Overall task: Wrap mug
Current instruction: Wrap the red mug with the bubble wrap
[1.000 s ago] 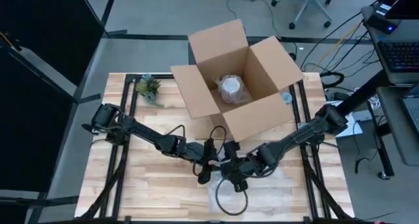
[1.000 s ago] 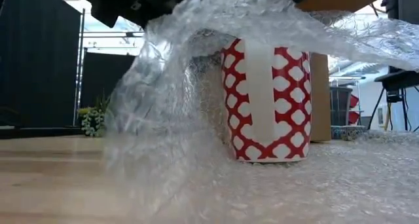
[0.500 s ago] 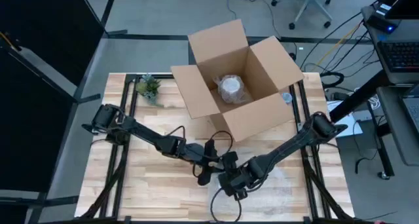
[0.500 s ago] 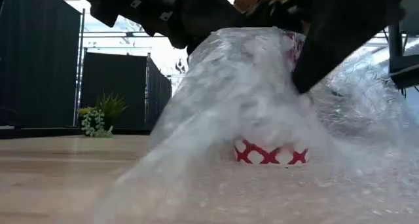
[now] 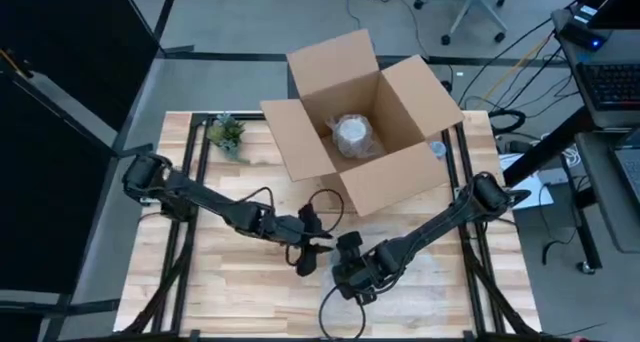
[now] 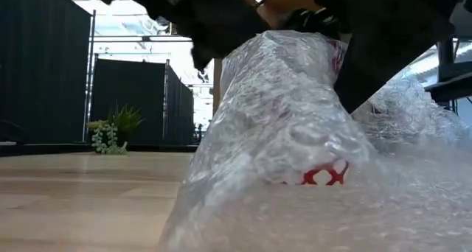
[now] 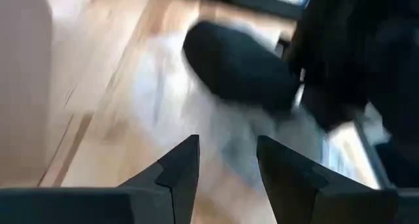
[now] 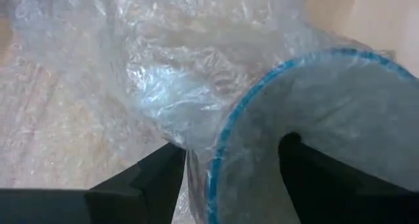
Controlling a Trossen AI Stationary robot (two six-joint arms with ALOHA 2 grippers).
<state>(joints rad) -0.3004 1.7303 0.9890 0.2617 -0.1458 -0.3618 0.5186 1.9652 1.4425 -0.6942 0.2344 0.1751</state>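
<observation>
Right hand's open fingers straddle the mug point(image 8: 314, 132) rim – bubble wrap point(image 6: 295, 149) draped over; left hand point(image 5: 308, 254) released, just beside.

Robotics lab: framed workbench point(image 5: 215, 282), floor cables point(image 5: 520, 52), office chair point(image 5: 475, 7).

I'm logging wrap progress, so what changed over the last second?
The bubble wrap was pulled down over the red-and-white mug, which now shows only near its base. The right gripper moved left, onto the mug; the left gripper drew back from it. The cardboard box and small plant stayed put.
</observation>
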